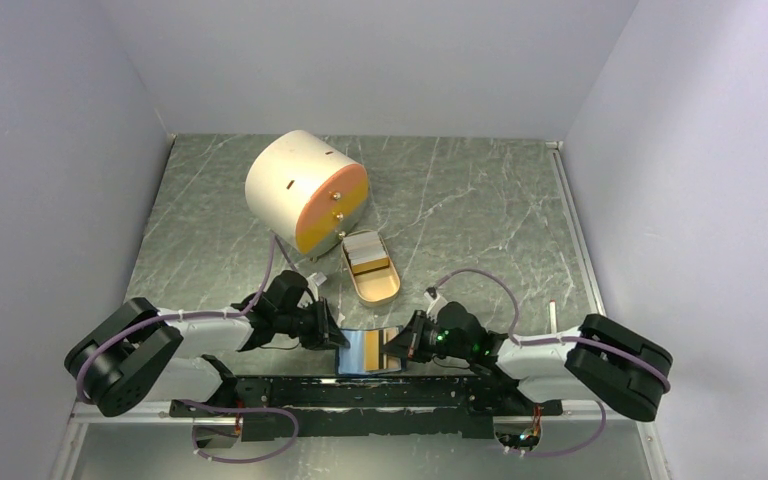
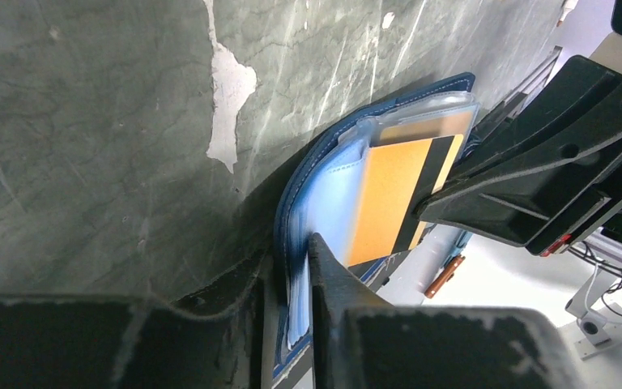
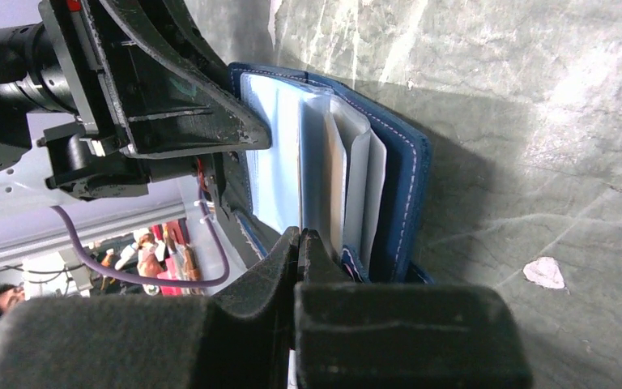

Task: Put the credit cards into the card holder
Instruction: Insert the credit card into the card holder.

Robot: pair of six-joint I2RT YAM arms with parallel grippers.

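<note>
The dark blue card holder (image 1: 368, 351) stands open between my two grippers at the near table edge. My left gripper (image 1: 334, 339) is shut on its left cover and pale blue pages (image 2: 324, 194), with the fingers (image 2: 328, 275) clamped on them. My right gripper (image 1: 397, 346) is shut on a thin credit card, its fingertips (image 3: 287, 247) pressed together at the holder's clear sleeves (image 3: 348, 154). In the left wrist view that card (image 2: 389, 198) shows an orange-tan face with a black stripe and lies partly under a clear sleeve (image 2: 421, 117). More whitish credit cards (image 1: 365, 250) lie in the tan dish.
The tan oval dish (image 1: 384, 288) sits just beyond the holder. The big cream cylinder with an orange face (image 1: 300, 185) stands behind it. Walls close in the table on the left, back and right. A black rail (image 1: 360, 395) runs along the near edge.
</note>
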